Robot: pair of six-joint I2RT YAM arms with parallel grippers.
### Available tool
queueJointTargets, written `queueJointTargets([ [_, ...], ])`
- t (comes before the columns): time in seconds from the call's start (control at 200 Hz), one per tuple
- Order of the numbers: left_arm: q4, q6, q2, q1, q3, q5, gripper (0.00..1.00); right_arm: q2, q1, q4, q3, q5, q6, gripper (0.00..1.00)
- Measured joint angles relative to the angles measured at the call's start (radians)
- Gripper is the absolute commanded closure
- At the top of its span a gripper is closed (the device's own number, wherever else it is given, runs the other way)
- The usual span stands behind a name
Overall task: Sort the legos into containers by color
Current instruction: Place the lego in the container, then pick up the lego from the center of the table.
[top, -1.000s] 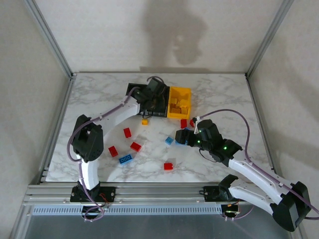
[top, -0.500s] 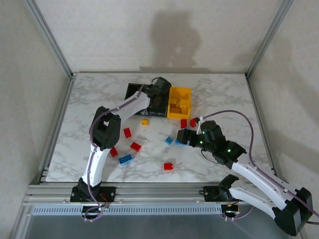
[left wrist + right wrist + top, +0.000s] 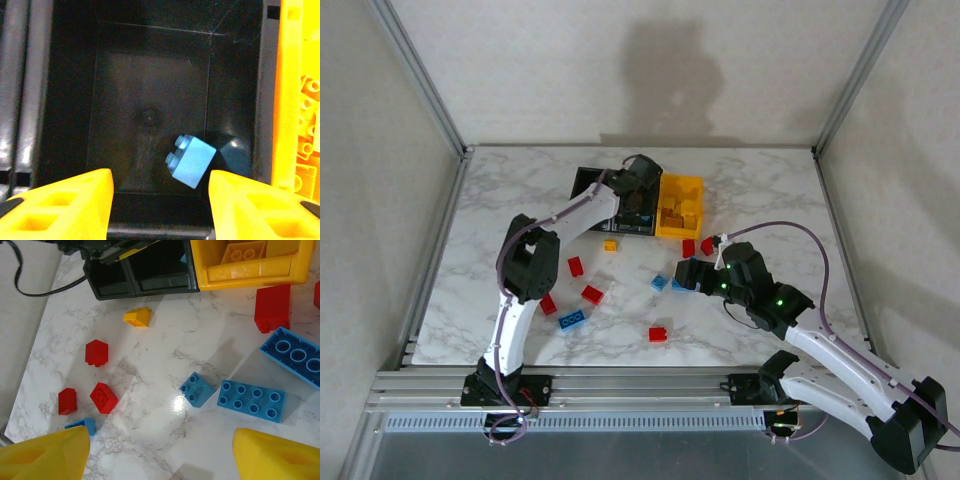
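My left gripper (image 3: pixel 160 207) hangs open over the middle black container (image 3: pixel 150 95). A light-blue lego (image 3: pixel 191 161) lies loose on that container's floor, clear of both fingers (image 3: pixel 65 210). From above, the left gripper (image 3: pixel 638 198) sits between the other black container (image 3: pixel 588 183) and the yellow container (image 3: pixel 692 187), which holds yellow legos. My right gripper (image 3: pixel 160 455) is open and empty above the tabletop, just short of a small blue lego (image 3: pixel 197 388) and two long blue legos (image 3: pixel 251 400). Red legos (image 3: pixel 103 397) and a yellow lego (image 3: pixel 137 316) lie scattered.
More loose bricks lie on the marble table: red ones (image 3: pixel 658 334) near the front, one (image 3: pixel 688 247) beside the yellow container, and a blue one (image 3: pixel 572 320) at front left. Metal frame posts (image 3: pixel 420 80) flank the table. The right arm's cable (image 3: pixel 790 235) arcs above the table.
My left gripper has opened and let go of the light-blue brick, which now lies in the black container. The left arm's elbow has shifted right. The right arm has barely moved.
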Motion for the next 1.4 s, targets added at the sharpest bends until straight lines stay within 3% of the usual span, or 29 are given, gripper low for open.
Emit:
queueJointTargets([
  [0.27, 0.051, -0.015, -0.415, -0.005, -0.35, -0.004, 0.4, 0.037, 0.003, 0.007, 0.001, -0.008, -0.034, 0.25],
  [0.451, 0.072, -0.042, -0.647, 0.005, -0.584, -0.035, 0.36, 0.12, 0.057, 0.049, 0.02, -0.029, -0.079, 0.26],
  [0.711, 0.096, -0.118, -0.759, 0.091, -0.887, -0.053, 0.31, 0.334, 0.185, 0.15, 0.14, -0.027, -0.143, 0.26],
  [0.911, 0.15, -0.154, -0.745, 0.109, -0.962, -0.052, 0.26, 0.484, 0.26, 0.188, 0.232, -0.011, -0.175, 0.27],
  [1.187, 0.24, -0.158, -0.575, 0.121, -0.972, -0.044, 0.37, 0.503, 0.272, 0.196, 0.235, 0.016, -0.17, 0.27],
  [1.397, 0.267, -0.157, -0.55, 0.129, -0.975, -0.041, 0.67, 0.477, 0.272, 0.187, 0.227, 0.028, -0.16, 0.27],
])
